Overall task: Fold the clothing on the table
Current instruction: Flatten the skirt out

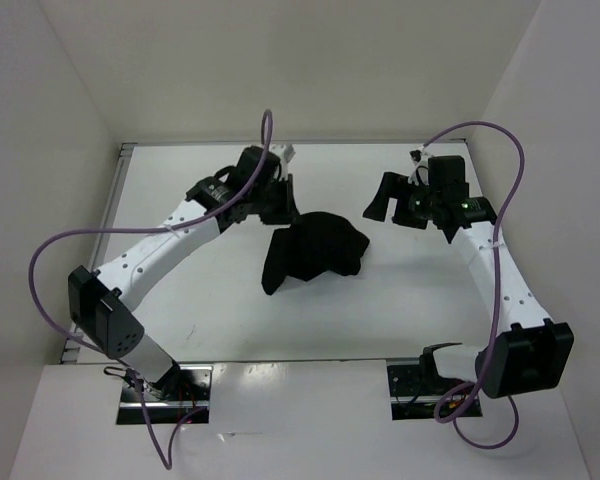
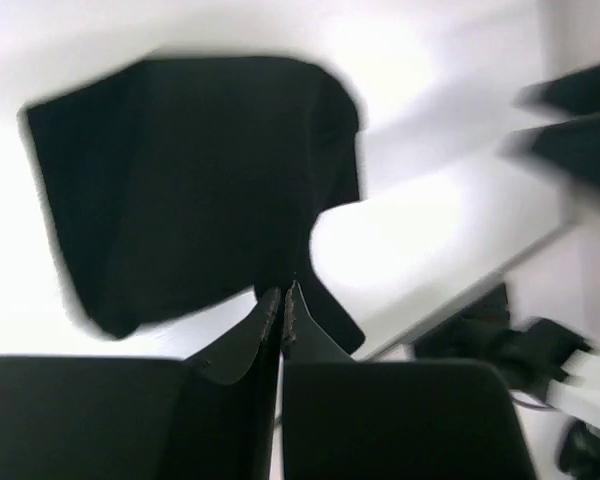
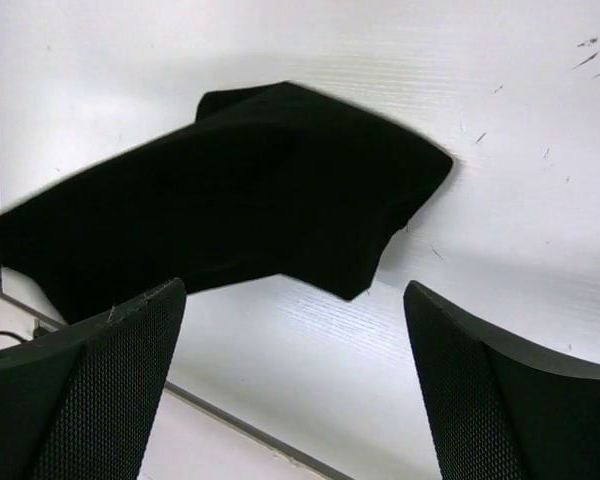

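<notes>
The left arm's black two-finger gripper (image 1: 278, 208) sits at the upper left edge of the limp, matte black piece of clothing (image 1: 315, 250). Its jaws are pressed together on a pinch of fabric, apparently to lift that edge so it can be carried across for a fold. The clothing hangs bunched over the middle of the smooth white rectangular table (image 1: 380, 310), its pinched side held well above the surface. To the right, the other black gripper (image 1: 390, 210) hovers near the cloth, jaws wide and empty, likely poised to take the opposite edge.
</notes>
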